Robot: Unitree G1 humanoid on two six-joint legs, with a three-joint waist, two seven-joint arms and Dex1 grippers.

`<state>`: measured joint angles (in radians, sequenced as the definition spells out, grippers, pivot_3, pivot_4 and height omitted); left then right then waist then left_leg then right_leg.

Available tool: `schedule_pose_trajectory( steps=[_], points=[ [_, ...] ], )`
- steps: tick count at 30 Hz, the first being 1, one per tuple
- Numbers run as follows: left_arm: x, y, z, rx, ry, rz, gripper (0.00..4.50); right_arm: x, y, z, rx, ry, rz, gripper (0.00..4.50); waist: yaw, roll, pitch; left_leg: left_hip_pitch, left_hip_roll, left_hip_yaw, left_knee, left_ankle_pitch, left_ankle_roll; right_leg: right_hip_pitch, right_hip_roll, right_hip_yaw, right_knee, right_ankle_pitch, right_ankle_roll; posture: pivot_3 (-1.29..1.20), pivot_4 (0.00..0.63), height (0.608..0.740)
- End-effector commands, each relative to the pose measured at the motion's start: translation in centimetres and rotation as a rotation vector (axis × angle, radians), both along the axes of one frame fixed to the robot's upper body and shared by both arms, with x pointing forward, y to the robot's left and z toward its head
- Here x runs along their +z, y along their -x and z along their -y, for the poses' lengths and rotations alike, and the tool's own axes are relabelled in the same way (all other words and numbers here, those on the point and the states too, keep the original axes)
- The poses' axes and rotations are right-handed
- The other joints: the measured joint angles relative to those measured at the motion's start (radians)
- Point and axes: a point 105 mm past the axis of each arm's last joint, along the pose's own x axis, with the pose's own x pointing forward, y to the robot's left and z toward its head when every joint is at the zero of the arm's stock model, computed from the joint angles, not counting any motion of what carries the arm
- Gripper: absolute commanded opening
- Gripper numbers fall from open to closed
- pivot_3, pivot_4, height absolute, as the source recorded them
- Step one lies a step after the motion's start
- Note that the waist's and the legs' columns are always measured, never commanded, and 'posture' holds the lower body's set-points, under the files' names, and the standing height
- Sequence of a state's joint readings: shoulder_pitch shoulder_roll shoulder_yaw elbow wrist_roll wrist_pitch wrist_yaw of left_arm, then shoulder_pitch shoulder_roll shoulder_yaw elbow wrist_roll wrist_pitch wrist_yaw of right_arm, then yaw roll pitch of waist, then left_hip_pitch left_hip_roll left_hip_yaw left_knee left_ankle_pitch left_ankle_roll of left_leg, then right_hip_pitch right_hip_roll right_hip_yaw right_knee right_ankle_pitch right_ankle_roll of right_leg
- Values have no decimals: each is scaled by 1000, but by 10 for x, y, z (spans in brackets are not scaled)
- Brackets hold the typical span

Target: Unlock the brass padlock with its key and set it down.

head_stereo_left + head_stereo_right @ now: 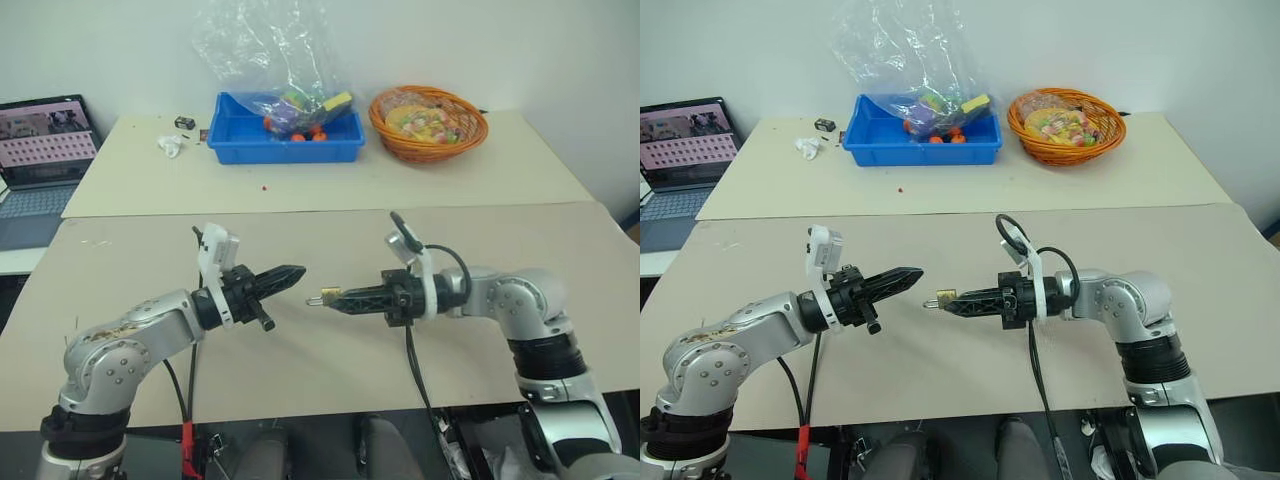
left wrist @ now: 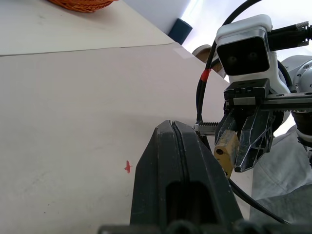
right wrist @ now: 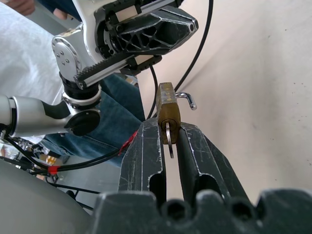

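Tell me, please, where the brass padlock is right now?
The brass padlock is pinched at the tips of the right gripper, held above the tan table near its middle, just across a small gap from the shut left gripper.

You can't see the lower part of the brass padlock [image 3: 168,113]: it sits buried between the fingers of the right tool [image 3: 169,146], and only its upper body and the hooked tip of the shackle stand clear. From the head views the padlock is too small for you to tell how its shackle stands. A key can be made out in the padlock's keyhole. The left tool [image 1: 290,275] covers part of the counter [image 2: 73,122] in its own wrist view. The laptop [image 1: 40,150] is cut off by the picture's edge. The blue bin's [image 1: 285,135] contents are blurred behind crumpled plastic.
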<state>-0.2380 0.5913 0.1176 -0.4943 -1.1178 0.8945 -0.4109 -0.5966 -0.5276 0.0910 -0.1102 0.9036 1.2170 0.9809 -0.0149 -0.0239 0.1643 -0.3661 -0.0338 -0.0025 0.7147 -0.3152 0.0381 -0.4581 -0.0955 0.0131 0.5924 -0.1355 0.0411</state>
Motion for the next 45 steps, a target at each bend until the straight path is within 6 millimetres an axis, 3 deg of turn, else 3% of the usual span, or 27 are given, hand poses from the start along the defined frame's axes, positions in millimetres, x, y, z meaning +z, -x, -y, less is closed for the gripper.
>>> schedule_pose_trajectory(
  steps=[1,21,45],
  points=[
    [10,2,3,-19,-8,51,31,13,-2,-3,5,-23,70,9,-1,0,0,0,0,0,0,0,0,0,0,0,0,0,0,0,150,728],
    [8,3,6,-21,-8,46,31,43,3,-19,29,-82,150,9,1,0,0,0,0,0,0,0,0,0,0,0,0,0,0,0,150,728],
    [5,1,0,-3,-31,49,31,47,-12,-20,-54,-103,117,9,1,0,0,0,0,0,0,0,0,0,0,0,0,0,0,0,150,728]
  ],
)
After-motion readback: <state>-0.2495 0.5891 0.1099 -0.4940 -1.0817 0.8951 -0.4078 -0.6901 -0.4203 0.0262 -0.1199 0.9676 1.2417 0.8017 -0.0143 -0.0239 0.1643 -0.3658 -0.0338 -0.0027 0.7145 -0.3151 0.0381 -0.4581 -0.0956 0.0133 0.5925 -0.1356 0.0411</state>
